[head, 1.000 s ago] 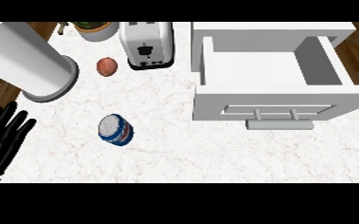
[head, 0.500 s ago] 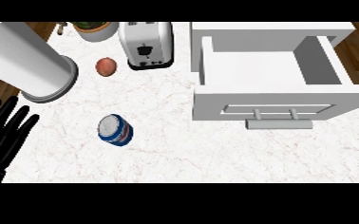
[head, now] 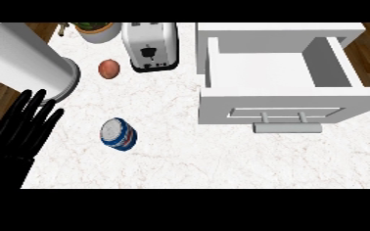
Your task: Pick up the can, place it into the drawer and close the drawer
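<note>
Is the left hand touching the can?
Apart. The head view shows a strip of white counter between the left hand and the can.

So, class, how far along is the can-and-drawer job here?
Done: nothing, though the drawer stands open. In hand: nothing; the left hand is open beside the can, not touching it. Left: grasp the can, place it inside, close the drawer.
</note>
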